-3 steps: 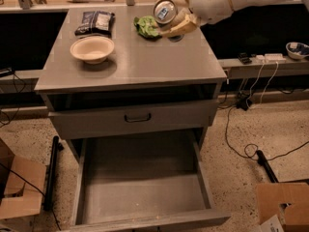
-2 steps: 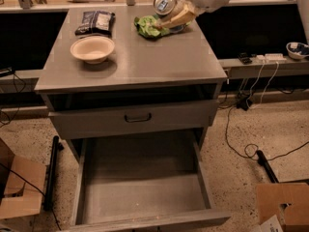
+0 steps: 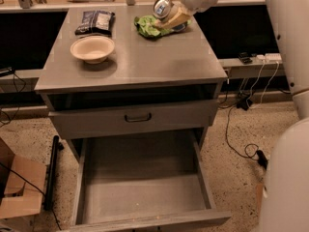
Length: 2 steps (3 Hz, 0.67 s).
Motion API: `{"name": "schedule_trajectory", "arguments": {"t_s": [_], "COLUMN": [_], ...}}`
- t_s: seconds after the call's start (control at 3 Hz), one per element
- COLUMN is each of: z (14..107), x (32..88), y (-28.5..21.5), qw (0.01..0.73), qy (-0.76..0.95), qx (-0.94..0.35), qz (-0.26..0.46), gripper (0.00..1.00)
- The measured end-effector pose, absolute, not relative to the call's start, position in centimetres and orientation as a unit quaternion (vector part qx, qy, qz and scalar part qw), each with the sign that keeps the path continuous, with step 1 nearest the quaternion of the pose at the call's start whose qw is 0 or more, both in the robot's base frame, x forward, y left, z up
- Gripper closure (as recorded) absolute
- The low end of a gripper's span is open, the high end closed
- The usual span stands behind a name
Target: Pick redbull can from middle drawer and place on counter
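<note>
My gripper point(image 3: 166, 11) is shut on the redbull can point(image 3: 161, 7), a slim can with a shiny silver top. It holds the can tilted on its side above the far part of the counter point(image 3: 145, 62), over a green bag point(image 3: 148, 26). The middle drawer point(image 3: 140, 187) is pulled fully out below, its grey floor bare. Above it is a shut drawer front with a dark handle point(image 3: 137, 117).
A pale bowl point(image 3: 92, 48) stands on the counter's left side, with a dark snack bag point(image 3: 95, 21) behind it. A cardboard box point(image 3: 17, 187) sits on the floor at left. Cables point(image 3: 241, 129) lie on the floor at right. My white arm point(image 3: 289, 57) fills the right edge.
My gripper with the can has moved a little left and further back over the counter, above the green bag. The drawer and the counter's things have not moved.
</note>
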<state>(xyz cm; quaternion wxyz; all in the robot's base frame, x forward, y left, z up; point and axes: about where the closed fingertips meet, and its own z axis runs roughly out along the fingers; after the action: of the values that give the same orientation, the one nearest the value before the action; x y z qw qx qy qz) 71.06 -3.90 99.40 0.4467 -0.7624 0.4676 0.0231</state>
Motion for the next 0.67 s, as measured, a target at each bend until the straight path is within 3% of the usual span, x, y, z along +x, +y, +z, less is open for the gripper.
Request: {"name": "schedule_trajectory", "arguments": {"t_s": [0.67], "z": [93.5], "x": [76.1], "y": [-4.1], "qw": [0.415], "qy": [0.502], "qx": [-0.759], "qz": [-0.016], "gripper": [1.00]}}
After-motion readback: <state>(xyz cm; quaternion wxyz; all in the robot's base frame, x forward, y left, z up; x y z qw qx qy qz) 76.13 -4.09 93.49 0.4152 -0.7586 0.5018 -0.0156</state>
